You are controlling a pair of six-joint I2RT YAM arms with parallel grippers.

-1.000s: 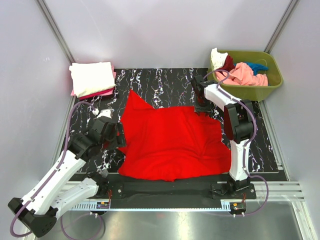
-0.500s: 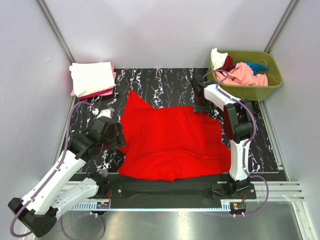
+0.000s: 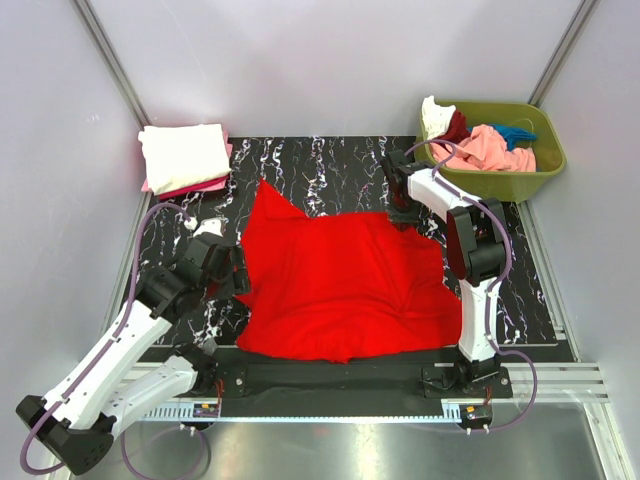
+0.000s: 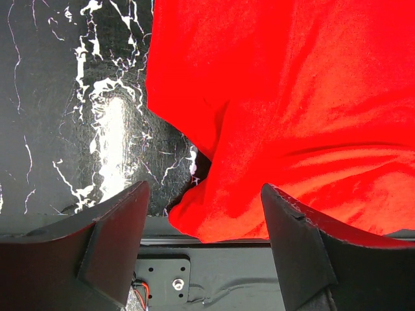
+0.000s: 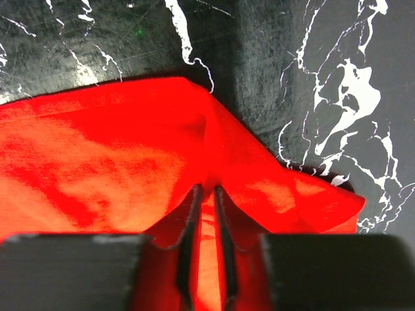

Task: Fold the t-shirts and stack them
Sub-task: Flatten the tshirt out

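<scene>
A bright red t-shirt [image 3: 340, 275] lies spread on the black marbled mat [image 3: 330, 160]. My right gripper [image 3: 405, 213] sits at the shirt's far right corner. In the right wrist view its jaws are shut on a pinched ridge of the red t-shirt [image 5: 117, 168] at the right gripper [image 5: 206, 191]. My left gripper [image 3: 240, 275] hovers open by the shirt's near left edge. In the left wrist view the left gripper [image 4: 204, 214] has wide-apart fingers [image 4: 120, 240], and the red t-shirt [image 4: 292, 110] hem lies between them without being touched.
A folded stack of t-shirts [image 3: 184, 158], cream-white over pink and dark red, lies at the back left. An olive-green bin [image 3: 540, 170] at the back right holds cream, dark red, pink and teal shirts. A black base rail [image 3: 340, 378] runs along the near edge.
My right gripper has closed on the far right corner of the red shirt, pinching the cloth. The left gripper has narrowed slightly. Both arms stay almost in place.
</scene>
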